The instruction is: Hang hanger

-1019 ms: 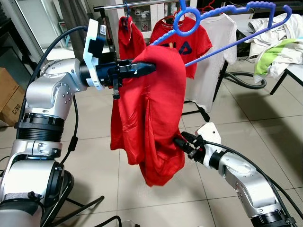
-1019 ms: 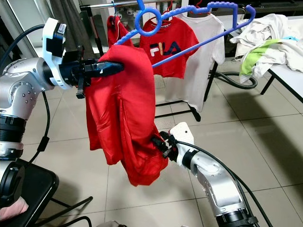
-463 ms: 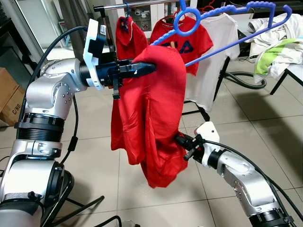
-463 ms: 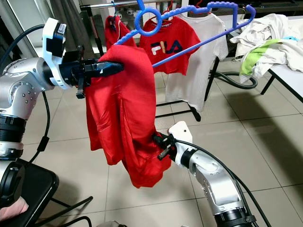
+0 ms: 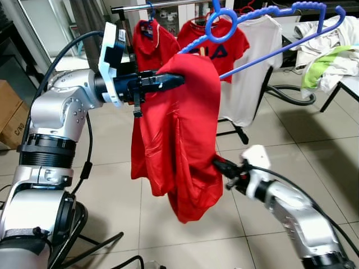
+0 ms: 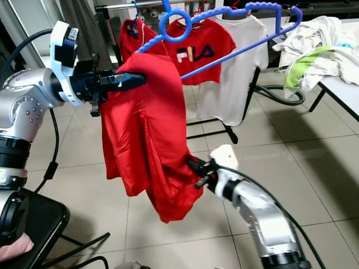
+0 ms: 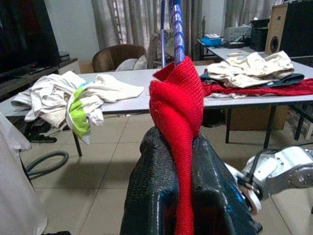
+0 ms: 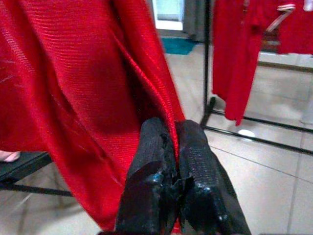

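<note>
My left end effector (image 5: 178,80) pinched the shoulder of the red garment (image 5: 179,140) on the blue hanger (image 5: 263,33), held high at 12 o'clock before the clothes rack (image 5: 168,5). My left wrist view revealed a desk (image 7: 127,100) piled with clothes behind. My right end effector (image 5: 219,164) was pressed together on the garment's edge at 5 o'clock.
</note>
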`<state>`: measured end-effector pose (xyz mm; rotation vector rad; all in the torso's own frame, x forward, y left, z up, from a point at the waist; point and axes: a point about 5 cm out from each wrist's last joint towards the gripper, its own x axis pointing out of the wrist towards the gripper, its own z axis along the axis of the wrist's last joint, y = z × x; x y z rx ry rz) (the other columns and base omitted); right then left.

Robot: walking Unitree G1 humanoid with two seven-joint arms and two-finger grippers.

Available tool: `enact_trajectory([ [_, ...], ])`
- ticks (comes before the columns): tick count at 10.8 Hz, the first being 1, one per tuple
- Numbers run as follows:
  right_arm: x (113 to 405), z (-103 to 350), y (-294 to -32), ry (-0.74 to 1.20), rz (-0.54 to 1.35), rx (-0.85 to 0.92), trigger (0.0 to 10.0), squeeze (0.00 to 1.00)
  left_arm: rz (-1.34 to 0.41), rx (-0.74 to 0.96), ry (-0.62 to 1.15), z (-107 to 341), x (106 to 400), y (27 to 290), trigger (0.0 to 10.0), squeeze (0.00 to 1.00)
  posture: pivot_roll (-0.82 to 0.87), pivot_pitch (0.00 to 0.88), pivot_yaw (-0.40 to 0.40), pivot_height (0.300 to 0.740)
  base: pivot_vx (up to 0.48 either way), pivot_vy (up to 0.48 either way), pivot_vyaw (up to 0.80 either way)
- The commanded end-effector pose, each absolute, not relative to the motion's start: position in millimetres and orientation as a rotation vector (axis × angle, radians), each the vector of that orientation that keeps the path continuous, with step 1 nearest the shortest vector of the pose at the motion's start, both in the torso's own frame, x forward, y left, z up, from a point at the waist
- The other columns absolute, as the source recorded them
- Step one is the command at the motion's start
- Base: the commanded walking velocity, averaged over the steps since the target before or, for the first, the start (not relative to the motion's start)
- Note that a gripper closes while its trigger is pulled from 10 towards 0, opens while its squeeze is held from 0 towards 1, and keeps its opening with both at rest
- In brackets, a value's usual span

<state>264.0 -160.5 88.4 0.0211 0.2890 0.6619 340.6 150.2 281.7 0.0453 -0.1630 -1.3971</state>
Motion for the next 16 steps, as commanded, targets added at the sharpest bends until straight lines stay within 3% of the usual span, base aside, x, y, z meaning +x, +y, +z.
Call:
enact_trajectory([
  [1, 263, 91, -184, 0.295, 0.586, 0.080, 0.0, 0.00, -1.380, 0.072, -0.197, 290, 338, 159, 0.0, 0.00, -0.04, 0.000, 0.110, 0.740, 0.000, 0.000, 0.00],
  [3, 264, 97, -240, 0.288, 0.358, 0.196, 0.0, 0.00, -1.382, 0.074, -0.174, 285, 333, 165, 0.0, 0.00, -0.05, 0.000, 0.109, 0.740, 0.000, 0.000, 0.00],
  [5, 273, 116, -267, 0.193, 0.209, 0.323, 0.0, 0.00, -1.404, 0.073, -0.145, 276, 327, 161, 0.0, 0.00, -0.05, 0.000, 0.106, 0.740, 0.000, 0.000, 0.00],
  [7, 285, 130, -283, 0.163, 0.067, 0.403, 0.0, 0.00, -1.451, 0.093, -0.087, 257, 313, 153, 0.0, 0.00, -0.05, 0.000, 0.105, 0.740, 0.000, 0.000, 0.00],
  [8, 288, 133, -281, 0.176, 0.087, 0.362, 0.0, 0.00, -1.448, 0.074, -0.088, 254, 310, 151, 0.0, 0.00, -0.05, 0.000, 0.099, 0.740, 0.000, 0.000, 0.00],
  [9, 288, 137, -260, 0.186, 0.233, 0.256, 0.0, 0.00, -1.421, 0.062, -0.101, 255, 311, 150, 0.0, 0.00, -0.05, 0.000, 0.089, 0.740, 0.000, 0.000, 0.00],
  [10, 283, 131, -231, 0.217, 0.387, 0.132, 10.0, 0.00, -1.401, 0.066, -0.101, 256, 311, 152, 0.0, 0.00, -0.04, 0.000, 0.087, 0.740, 0.000, 0.000, 0.00],
  [11, 281, 122, -219, 0.212, 0.415, 0.148, 10.0, 0.02, -1.398, 0.072, -0.098, 257, 310, 152, 0.0, 0.00, -0.04, 0.000, 0.086, 0.740, 0.000, 0.000, 0.00],
  [12, 280, 118, -213, 0.213, 0.416, 0.172, 10.0, 1.00, -1.393, 0.076, -0.096, 257, 310, 151, 0.0, 0.00, -0.04, 0.000, 0.086, 0.740, 0.000, 0.000, 0.00],
  [16, 268, 129, -180, 0.075, 0.621, 0.214, 10.0, 1.00, -1.403, 0.060, -0.092, 245, 309, 138, 0.0, 0.00, -0.09, 0.000, 0.117, 0.740, 0.000, 0.000, 0.00],
])
